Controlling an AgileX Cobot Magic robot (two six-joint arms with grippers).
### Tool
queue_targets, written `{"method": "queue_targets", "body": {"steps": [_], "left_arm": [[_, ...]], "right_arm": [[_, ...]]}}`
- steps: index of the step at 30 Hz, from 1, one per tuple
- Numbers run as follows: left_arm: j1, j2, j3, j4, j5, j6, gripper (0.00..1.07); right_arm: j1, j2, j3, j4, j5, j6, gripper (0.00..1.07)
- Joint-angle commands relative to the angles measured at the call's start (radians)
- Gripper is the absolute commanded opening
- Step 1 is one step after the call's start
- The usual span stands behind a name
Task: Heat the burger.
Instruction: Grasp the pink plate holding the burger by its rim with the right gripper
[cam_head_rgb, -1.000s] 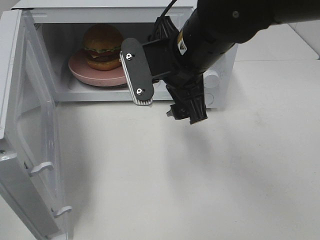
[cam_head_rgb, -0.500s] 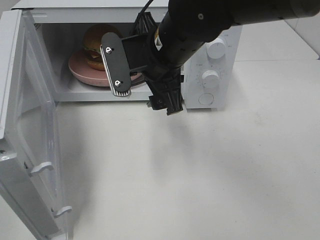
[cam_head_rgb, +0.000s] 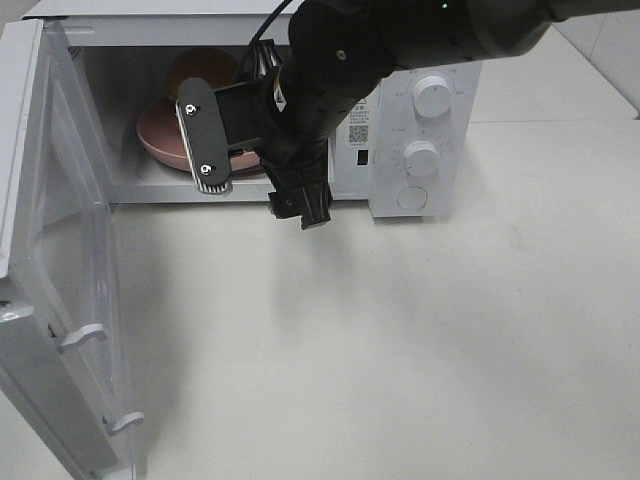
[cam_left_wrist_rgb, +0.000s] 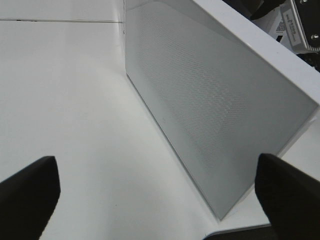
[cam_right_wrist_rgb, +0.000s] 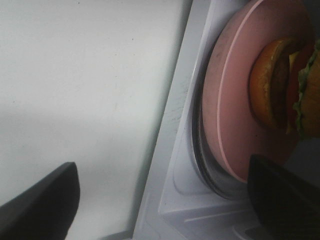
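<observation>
The burger (cam_head_rgb: 203, 68) sits on a pink plate (cam_head_rgb: 158, 137) inside the open microwave (cam_head_rgb: 200, 25). Only the top of its bun shows in the exterior view. The right wrist view shows the burger (cam_right_wrist_rgb: 280, 85) side-on, with bun, lettuce and red filling, on the plate (cam_right_wrist_rgb: 235, 105). My right gripper (cam_head_rgb: 212, 160) hangs open at the mouth of the oven in front of the plate, holding nothing; its fingers straddle the sill (cam_right_wrist_rgb: 162, 197). My left gripper (cam_left_wrist_rgb: 159, 195) is open beside the swung-out door (cam_left_wrist_rgb: 210, 110), empty, and does not show in the exterior view.
The microwave door (cam_head_rgb: 60, 250) stands wide open at the left, with latch hooks near its lower edge. Two knobs (cam_head_rgb: 432, 96) (cam_head_rgb: 421, 158) and a button are on the right panel. A glass turntable (cam_right_wrist_rgb: 200, 155) lies under the plate. White tabletop (cam_head_rgb: 400, 350) spreads in front.
My right arm has swung left across the front of the microwave, and its finger now covers most of the burger and part of the plate. The burger and door have not moved.
</observation>
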Motion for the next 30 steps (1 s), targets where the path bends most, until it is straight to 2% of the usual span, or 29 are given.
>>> {"method": "queue_targets", "body": {"steps": [1, 11, 30], "left_arm": [[0.002, -0.018, 0.004, -0.002, -0.009, -0.002, 0.98], [0.002, -0.018, 0.004, -0.002, -0.009, -0.002, 0.98], [0.002, -0.018, 0.004, -0.002, -0.009, -0.002, 0.98]], "right_arm": [[-0.001, 0.031, -0.03, -0.006, 0.001, 0.013, 0.87], [-0.03, 0.179, -0.197, -0.004, 0.026, 0.035, 0.85], [-0.064, 0.357, -0.402, 0.001, 0.027, 0.09, 0.8]]}}
